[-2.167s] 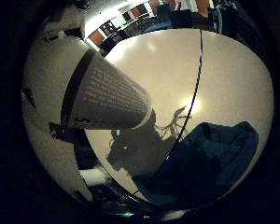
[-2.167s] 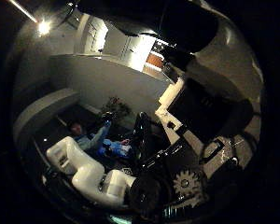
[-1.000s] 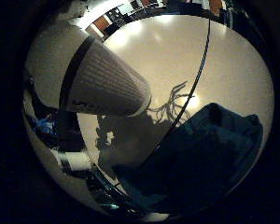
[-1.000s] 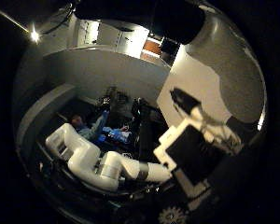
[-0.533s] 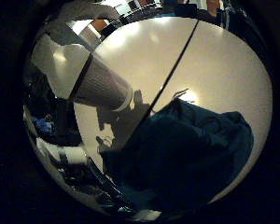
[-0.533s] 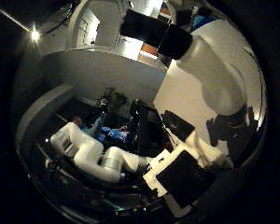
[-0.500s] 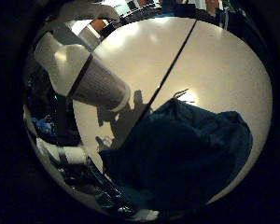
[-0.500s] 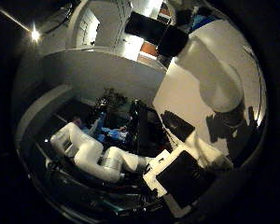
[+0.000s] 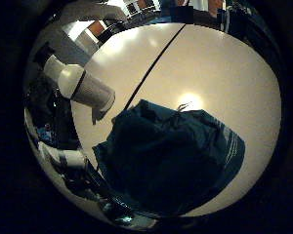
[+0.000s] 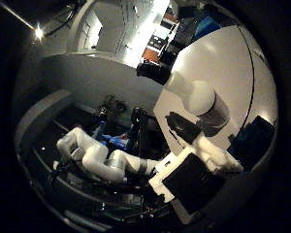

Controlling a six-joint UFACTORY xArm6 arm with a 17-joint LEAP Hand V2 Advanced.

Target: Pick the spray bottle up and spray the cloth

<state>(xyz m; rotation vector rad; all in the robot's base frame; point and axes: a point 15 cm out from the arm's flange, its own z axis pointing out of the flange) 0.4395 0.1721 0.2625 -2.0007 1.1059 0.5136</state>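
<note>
So the white spray bottle [image 10: 202,103] is standing upright on the pale round table [image 9: 219,63], near the table's edge, with its dark nozzle head up top and a dark band around the shoulder. The dark teal cloth [image 9: 168,156] is lying bunched up on the same table, a little way apart from the bottle and not touching it; it fills a good chunk of the little finger side view, so it's pretty close to the palm. A thin dark seam runs across the tabletop and under the cloth. The hand [image 10: 199,167] only shows as white and black parts beside the bottle, holding nothing, but honestly I can't tell whether its fingers are spread or curled.
</note>
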